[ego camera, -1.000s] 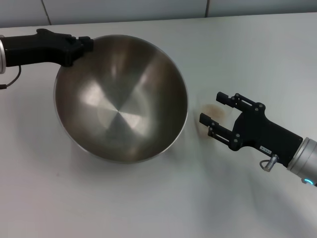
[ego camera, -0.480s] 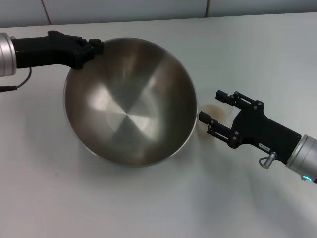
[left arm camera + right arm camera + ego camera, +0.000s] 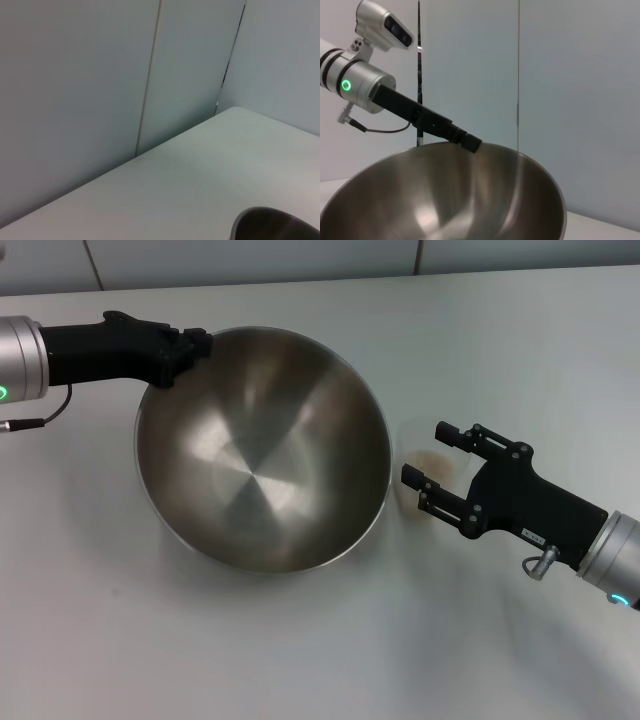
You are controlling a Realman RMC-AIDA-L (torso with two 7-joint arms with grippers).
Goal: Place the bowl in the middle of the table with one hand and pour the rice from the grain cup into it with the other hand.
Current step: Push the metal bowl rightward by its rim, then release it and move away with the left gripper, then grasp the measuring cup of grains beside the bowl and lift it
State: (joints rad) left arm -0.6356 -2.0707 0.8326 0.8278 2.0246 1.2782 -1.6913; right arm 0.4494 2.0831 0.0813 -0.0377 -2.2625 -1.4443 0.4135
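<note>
Here the left gripper [image 3: 185,348] clamps the far rim of the large brushed-steel bowl [image 3: 262,490], tilted mid-table; the right gripper [image 3: 432,466] stands spread around the small clear grain cup [image 3: 425,468], which the bowl's rim could knock over.

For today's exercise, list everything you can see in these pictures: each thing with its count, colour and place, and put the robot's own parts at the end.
bowl: one, brushed steel, tilted near the table's middle, held at its far-left rim.
grain cup: one, clear plastic, standing just right of the bowl, between the right claw's fingers.
rice: pale beige patch inside the cup.
table: one, white, under everything.
wall panels: pale grey, behind the table.
left claw: one, black, shut on the bowl's far-left rim.
right claw: one, black, open around the cup, not yet closed on it.
</note>
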